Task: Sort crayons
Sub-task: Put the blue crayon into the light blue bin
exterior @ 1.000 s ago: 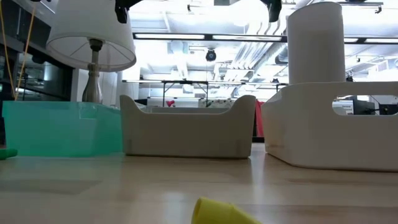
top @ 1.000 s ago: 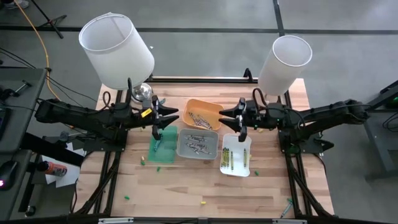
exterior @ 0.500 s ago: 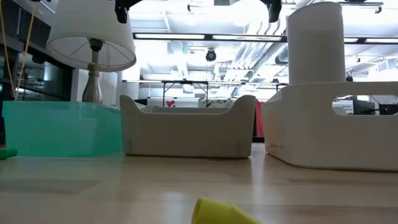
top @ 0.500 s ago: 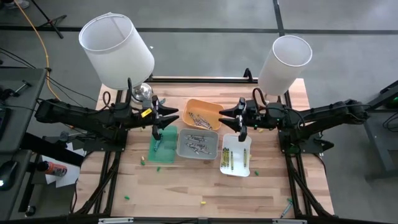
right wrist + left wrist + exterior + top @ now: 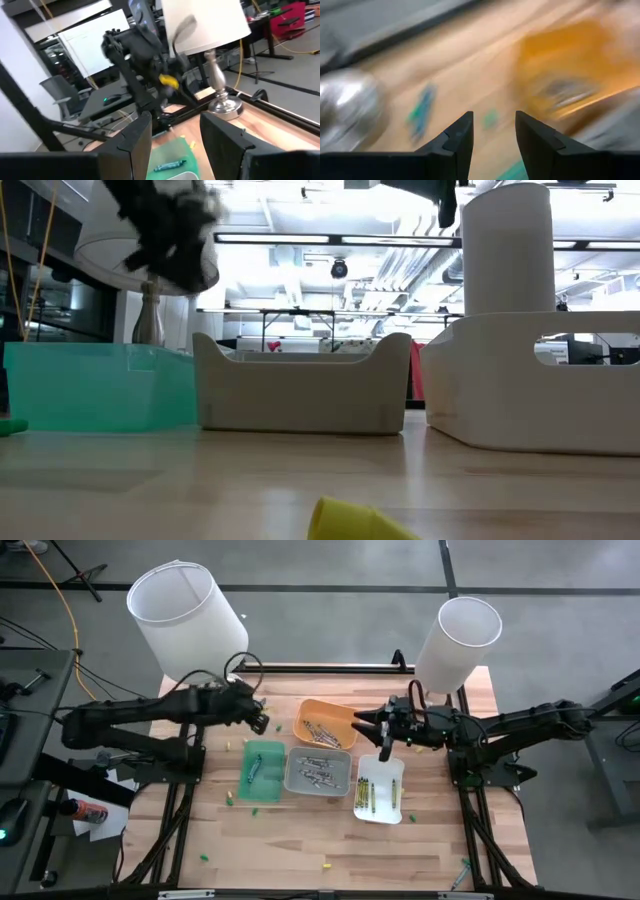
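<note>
Between picks: left end effector (image 5: 262, 724) hangs released, empty, behind the green tray (image 5: 262, 771); right end effector (image 5: 384, 748) released. Next, reach a stray crayon (image 5: 228, 798).

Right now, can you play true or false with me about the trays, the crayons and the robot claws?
1. The orange tray holds grey crayons. True.
2. The left claw is gripping a crayon. False: it is open and empty.
3. The white tray is empty. False: crayons lie in it.
4. A green crayon lies in the green tray. True.
5. The right claw hangs by the white tray. True.
</note>
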Robot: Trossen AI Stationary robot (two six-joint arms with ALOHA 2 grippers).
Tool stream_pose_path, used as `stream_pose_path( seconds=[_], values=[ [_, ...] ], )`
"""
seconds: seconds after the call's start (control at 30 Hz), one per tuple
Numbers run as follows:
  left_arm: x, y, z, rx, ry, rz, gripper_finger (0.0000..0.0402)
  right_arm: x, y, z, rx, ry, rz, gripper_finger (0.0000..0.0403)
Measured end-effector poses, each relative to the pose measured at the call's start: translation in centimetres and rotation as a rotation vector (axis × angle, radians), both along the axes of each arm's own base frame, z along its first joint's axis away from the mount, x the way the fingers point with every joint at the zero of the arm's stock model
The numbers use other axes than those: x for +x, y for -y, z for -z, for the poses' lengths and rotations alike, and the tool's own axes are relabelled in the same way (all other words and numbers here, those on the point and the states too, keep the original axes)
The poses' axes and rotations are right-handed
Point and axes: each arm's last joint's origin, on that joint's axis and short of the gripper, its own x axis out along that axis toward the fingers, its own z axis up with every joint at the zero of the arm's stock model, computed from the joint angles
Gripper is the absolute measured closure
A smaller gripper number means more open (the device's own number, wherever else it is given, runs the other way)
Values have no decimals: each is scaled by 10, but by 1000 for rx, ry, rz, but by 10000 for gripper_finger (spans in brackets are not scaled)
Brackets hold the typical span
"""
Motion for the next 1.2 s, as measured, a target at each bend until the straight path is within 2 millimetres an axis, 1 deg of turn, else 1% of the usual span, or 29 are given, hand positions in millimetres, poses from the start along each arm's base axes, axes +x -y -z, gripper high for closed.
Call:
stream_pose_path(
  seconds=[0.07,0.13,0.23,0.37,0.53,0.73,0.9,1.03,1.2],
  values=[
    [-4,-10,18,-74,-144,-58,271,0,1,0,4,1,13,242],
    [-4,-19,37,-140,-231,-92,271,0,1,0,4,1,16,242],
    [-1,-33,59,-216,-292,-120,271,0,1,0,4,2,15,242],
    [7,-53,79,-228,-359,-125,271,0,1,0,4,1,15,242],
    [14,-78,98,-234,-380,-88,271,0,1,0,19,3,15,242],
    [18,-95,117,-243,-418,-13,271,0,1,4,78,-29,15,242],
    [18,-103,130,-245,-487,35,271,0,1,6,104,-36,13,242],
    [18,-107,140,-240,-541,38,271,0,1,6,105,-36,13,242],
    [21,-109,145,-245,-539,47,271,0,1,6,105,-36,13,242]
  ],
)
